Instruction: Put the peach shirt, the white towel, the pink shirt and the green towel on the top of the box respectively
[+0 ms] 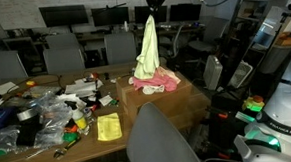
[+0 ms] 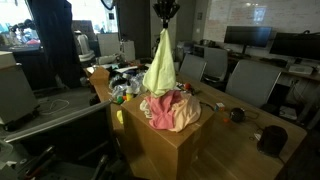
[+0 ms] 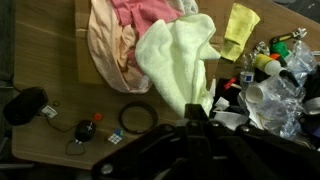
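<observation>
On the worktop [image 1: 93,144], a small yellow cloth [image 1: 109,127] lies flat just left of the box [image 1: 177,107], with clutter [image 1: 42,111] further left. On top of the box, the pink shirt [image 1: 162,82] and the peach shirt [image 2: 186,118] sit bunched together in a heap. Above them the end effector [image 1: 153,8] is clamped on the top of the green towel [image 1: 148,46], which hangs straight down to the heap.

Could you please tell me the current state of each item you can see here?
Gripper: shut on the green towel.
Green towel: hanging from the gripper above the box.
Pink shirt: crumpled on the box.
Peach shirt: crumpled on the box.
Box: carrying both shirts.
Yellow cloth: flat on the table.
</observation>
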Motion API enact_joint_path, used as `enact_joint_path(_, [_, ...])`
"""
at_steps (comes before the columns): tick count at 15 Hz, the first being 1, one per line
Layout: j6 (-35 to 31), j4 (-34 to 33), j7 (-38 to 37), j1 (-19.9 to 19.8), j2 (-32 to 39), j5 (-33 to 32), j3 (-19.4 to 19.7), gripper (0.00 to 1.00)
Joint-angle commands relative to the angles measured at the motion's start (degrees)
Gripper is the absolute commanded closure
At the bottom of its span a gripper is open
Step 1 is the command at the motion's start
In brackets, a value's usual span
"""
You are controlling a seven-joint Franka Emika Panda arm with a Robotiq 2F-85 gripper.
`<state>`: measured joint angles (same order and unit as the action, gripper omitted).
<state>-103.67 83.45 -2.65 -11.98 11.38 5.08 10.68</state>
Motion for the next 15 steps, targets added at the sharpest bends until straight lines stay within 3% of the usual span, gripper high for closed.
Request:
enact_joint_path(1, [6.03, -11.07, -0.93, -1.89, 6.92, 1.92, 0.30, 1.00])
enact_joint_path(4, [9.46, -16.29, -1.01, -3.56, 10.64, 3.05, 0.07, 1.00])
enact_joint_path(5, [10.88, -17.82, -0.41, -4.10, 11.87, 3.26, -0.07, 0.74])
enact_joint_path(6, [11.83, -19.05, -0.16, -4.50, 12.87, 3.22, -0.15, 0.72])
enact_joint_path(10, [14.59, -21.00, 1.08, -5.18, 15.40, 2.12, -0.48, 0.43])
enact_joint_path(13, [14.26, -18.42, 3.84, -4.87, 14.74, 1.77, -0.38, 0.21])
enact_joint_path(15, [13.65, -13.00, 8.38, -4.09, 12.18, -0.09, -0.51, 0.06])
